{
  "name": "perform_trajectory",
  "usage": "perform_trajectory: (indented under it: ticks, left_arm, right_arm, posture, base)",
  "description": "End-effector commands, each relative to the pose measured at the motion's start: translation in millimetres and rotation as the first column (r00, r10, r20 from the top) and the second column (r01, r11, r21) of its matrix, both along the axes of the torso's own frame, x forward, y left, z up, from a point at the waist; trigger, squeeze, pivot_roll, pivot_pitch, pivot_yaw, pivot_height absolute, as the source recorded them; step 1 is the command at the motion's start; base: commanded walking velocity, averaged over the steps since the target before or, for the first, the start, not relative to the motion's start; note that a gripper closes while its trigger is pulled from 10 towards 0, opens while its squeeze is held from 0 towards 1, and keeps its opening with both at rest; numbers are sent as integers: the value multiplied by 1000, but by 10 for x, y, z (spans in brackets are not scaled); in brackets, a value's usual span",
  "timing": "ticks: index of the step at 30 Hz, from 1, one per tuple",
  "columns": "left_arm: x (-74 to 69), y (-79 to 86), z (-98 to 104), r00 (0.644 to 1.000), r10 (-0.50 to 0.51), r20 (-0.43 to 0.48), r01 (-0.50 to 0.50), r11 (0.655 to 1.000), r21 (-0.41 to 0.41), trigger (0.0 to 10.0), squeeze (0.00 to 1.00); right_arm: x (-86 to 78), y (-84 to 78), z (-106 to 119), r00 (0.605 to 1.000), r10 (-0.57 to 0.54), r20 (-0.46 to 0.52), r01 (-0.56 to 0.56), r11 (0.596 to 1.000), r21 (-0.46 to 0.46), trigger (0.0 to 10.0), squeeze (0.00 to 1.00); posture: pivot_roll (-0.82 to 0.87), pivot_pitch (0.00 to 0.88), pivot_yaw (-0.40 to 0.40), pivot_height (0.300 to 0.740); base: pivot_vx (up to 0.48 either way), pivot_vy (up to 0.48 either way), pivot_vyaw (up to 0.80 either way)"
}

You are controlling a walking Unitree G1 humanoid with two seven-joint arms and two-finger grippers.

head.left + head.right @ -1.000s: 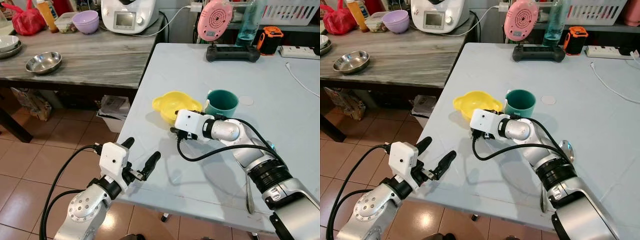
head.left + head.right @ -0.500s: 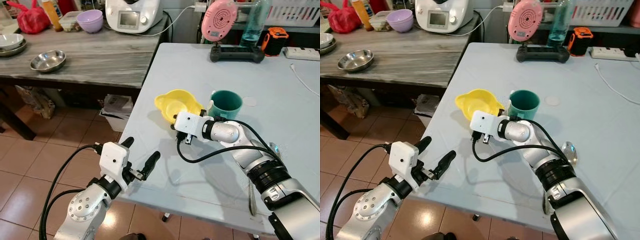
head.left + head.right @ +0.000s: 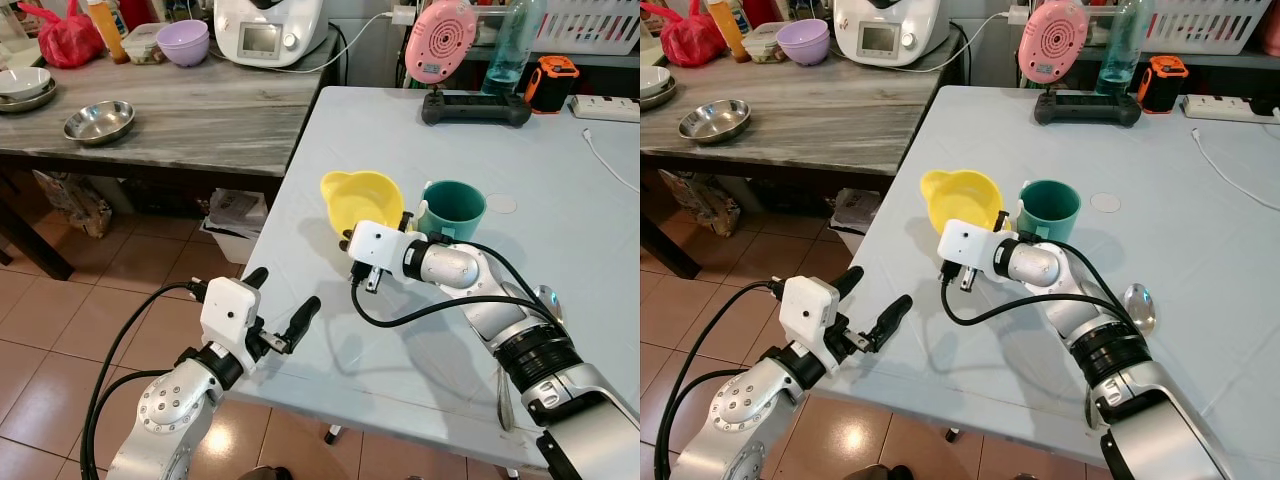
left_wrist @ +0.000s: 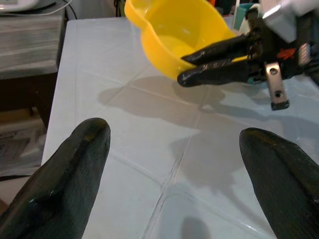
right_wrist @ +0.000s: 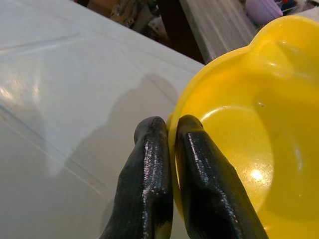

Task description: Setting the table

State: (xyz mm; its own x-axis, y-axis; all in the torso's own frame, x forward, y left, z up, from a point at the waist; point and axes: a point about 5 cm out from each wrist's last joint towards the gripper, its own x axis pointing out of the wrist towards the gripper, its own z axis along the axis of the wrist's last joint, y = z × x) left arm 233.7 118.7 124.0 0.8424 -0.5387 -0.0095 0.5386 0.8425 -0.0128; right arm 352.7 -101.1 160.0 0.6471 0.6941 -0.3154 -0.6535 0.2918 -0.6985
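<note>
A yellow bowl [image 3: 360, 196] hangs tilted just above the pale blue table [image 3: 520, 150], near its left edge. My right gripper [image 5: 169, 125] is shut on the bowl's rim, one finger [image 5: 149, 164] outside and the other inside. A green cup [image 3: 450, 207] stands upright right beside the bowl. A metal spoon [image 3: 1138, 306] lies on the table by my right forearm. My left gripper [image 3: 279, 300] hovers open at the table's near left edge, nothing between its fingers [image 4: 84, 154], facing the bowl [image 4: 174, 35].
A wooden counter [image 3: 200, 120] to the left carries a steel bowl [image 3: 98, 121], a purple bowl [image 3: 183, 42] and a white appliance [image 3: 265, 28]. A pink fan [image 3: 436, 40] and a black controller [image 3: 475, 107] stand at the table's far side. Tiled floor [image 3: 90, 300] lies below.
The right gripper has lifted the yellow bowl off the table and tipped it up, shifting it slightly toward the cup. The left arm has barely moved.
</note>
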Motion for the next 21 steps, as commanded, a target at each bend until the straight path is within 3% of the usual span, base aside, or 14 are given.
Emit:
perform_trajectory:
  ticks: [1, 6, 13, 14, 16, 17, 18, 21]
  left_arm:
    - [23, 51, 7, 1000, 18, 10, -18, 1000, 20, 10000, 1000]
    - [59, 97, 10, 998, 52, 21, -53, 998, 25, 10000, 1000]
    - [134, 285, 39, 974, 217, 65, -218, 976, 18, 10000, 1000]
    - [152, 347, 42, 959, 276, 65, -278, 960, 23, 10000, 1000]
    - [181, 439, 50, 934, 351, 68, -353, 935, 21, 10000, 1000]
    - [190, 470, 51, 926, 370, 69, -373, 928, 22, 10000, 941]
    - [198, 498, 47, 920, 387, 66, -389, 921, 19, 10000, 0]
    - [214, 549, 24, 904, 425, 50, -425, 905, 7, 10000, 0]
  right_arm:
    - [-35, 44, 92, 999, 37, 27, -38, 998, 48, 0, 0]
    - [-128, 120, 235, 993, 108, 43, -113, 983, 147, 0, 0]
    - [-229, 74, 325, 995, 68, 79, -87, 956, 279, 0, 0]
    - [-265, 63, 323, 996, 43, 80, -67, 944, 323, 4235, 0]
    - [-343, 42, 314, 997, 1, 81, -33, 918, 396, 4314, 0]
    - [-373, 34, 310, 996, -15, 84, -22, 907, 421, 4902, 0]
    - [-401, 24, 307, 995, -44, 85, 1, 892, 452, 10000, 0]
    - [-476, -13, 305, 988, -133, 81, 71, 845, 530, 10000, 0]
  posture:
    - [-85, 68, 88, 740]
    - [-84, 61, 86, 740]
    - [-80, 59, 78, 740]
    - [-80, 59, 76, 740]
    - [-80, 58, 76, 740]
    - [-80, 58, 76, 740]
    - [-85, 56, 78, 740]
    - [-92, 55, 81, 740]
  base:
    - [0, 0, 0]
    - [0, 0, 0]
    - [0, 0, 0]
    - [0, 0, 0]
    - [0, 0, 0]
    - [0, 0, 0]
    - [0, 0, 0]
    - [0, 0, 0]
